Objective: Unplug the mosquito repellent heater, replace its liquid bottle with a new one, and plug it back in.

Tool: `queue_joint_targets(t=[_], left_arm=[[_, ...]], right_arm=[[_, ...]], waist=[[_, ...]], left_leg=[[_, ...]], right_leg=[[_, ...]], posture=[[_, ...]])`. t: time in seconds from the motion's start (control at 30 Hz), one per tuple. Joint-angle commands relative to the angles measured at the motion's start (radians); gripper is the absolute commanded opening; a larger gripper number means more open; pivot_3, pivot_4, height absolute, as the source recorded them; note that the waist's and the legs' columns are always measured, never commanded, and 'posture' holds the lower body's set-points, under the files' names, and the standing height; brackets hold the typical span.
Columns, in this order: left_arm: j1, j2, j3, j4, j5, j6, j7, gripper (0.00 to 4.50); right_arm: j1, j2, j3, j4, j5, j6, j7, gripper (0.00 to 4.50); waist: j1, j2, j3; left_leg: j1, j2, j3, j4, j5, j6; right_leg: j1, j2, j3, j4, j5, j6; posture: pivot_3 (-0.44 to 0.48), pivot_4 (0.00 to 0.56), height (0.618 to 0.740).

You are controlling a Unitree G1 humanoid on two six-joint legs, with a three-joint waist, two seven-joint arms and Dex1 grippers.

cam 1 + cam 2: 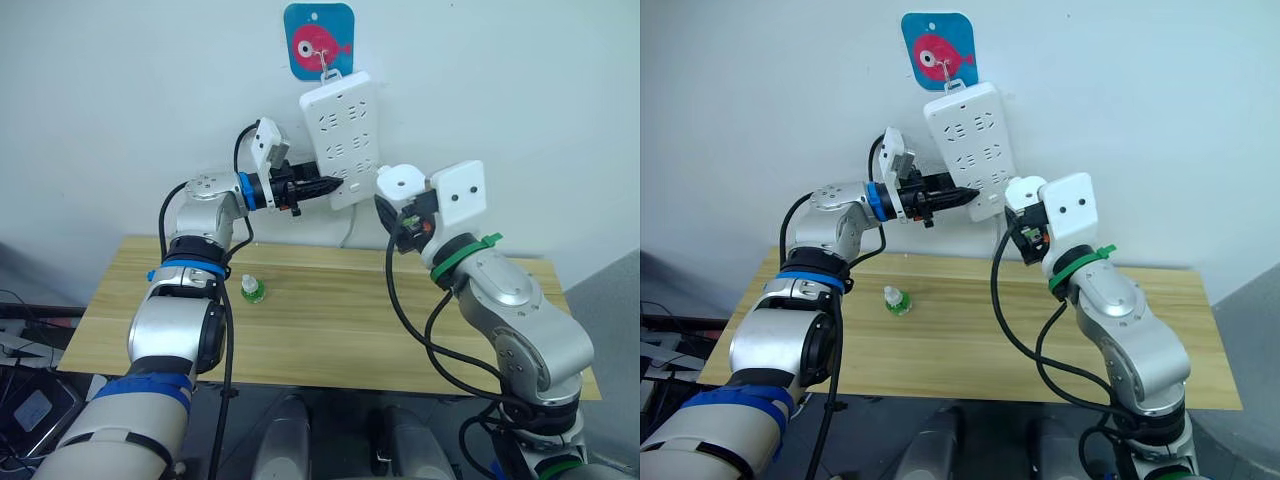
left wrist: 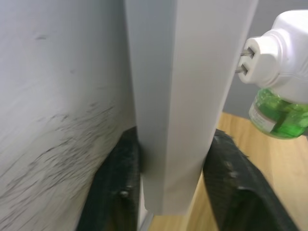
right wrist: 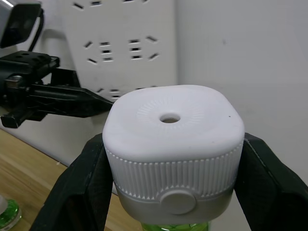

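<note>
Pull the mosquito repellent heater [image 3: 171, 149] straight away from the power strip [image 1: 342, 135], which the left gripper [image 1: 325, 187] jaws pinch steady. The right gripper [image 1: 400, 215] jaws squeeze the heater, just beside the strip. It is white and round with 2 prongs, green bottle [image 2: 279, 113] underneath. The new one [image 1: 251, 289] stands on the surface [image 1: 340, 320].

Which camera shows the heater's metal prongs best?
The left wrist view: the heater faces it side-on, so both prongs stand clear of the power strip. The right wrist view shows its vented top between the right pincer's fingers; the head views show just its white body.
</note>
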Motion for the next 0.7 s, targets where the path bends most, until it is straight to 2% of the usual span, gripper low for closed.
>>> queue_joint_targets(t=[0.03,0.17,0.33,0.57,0.7], left_arm=[[0.009,0.031,0.023,-0.031,-0.009,0.004,0.010,3.22],[0.060,0.069,0.032,-0.089,-0.013,0.026,0.016,4.43],[0.202,0.133,0.053,-0.278,-0.045,0.108,0.032,4.47],[0.448,0.171,0.086,-0.647,-0.119,0.259,0.110,4.47],[0.650,0.127,0.089,-1.020,-0.169,0.299,0.227,4.47]], right_arm=[[0.019,0.007,-0.062,-0.032,0.000,-0.042,0.005,3.03],[0.048,-0.001,-0.098,0.000,0.000,-0.087,0.019,3.03],[0.092,0.021,-0.174,0.043,0.025,-0.132,0.028,3.03],[0.107,0.096,-0.322,0.107,0.130,-0.128,0.033,3.03],[0.077,0.196,-0.506,0.148,0.313,-0.057,-0.018,3.03]], waist=[[-0.005,0.000,0.000],[-0.007,0.001,0.000],[-0.033,0.001,-0.001],[-0.023,0.002,0.000],[-0.013,0.002,0.000]], left_leg=[[0.000,0.000,0.000,-0.001,0.000,0.000],[0.001,0.001,-0.001,-0.001,0.000,0.000],[0.003,0.002,-0.001,-0.002,0.003,0.001],[0.002,0.002,-0.001,-0.005,0.003,0.000],[0.002,0.002,-0.001,-0.006,0.003,0.000]], right_leg=[[0.000,0.000,0.000,0.000,0.000,0.000],[0.000,0.001,-0.001,0.001,0.000,0.000],[0.000,0.002,0.001,0.002,0.000,-0.001],[0.000,0.001,0.000,0.001,0.002,-0.004],[0.000,-0.001,0.001,0.000,0.002,-0.004]], posture=[[0.210,0.230,0.740],[0.223,0.220,0.740],[0.238,0.218,0.740],[0.265,0.215,0.740],[0.276,0.224,0.740]])
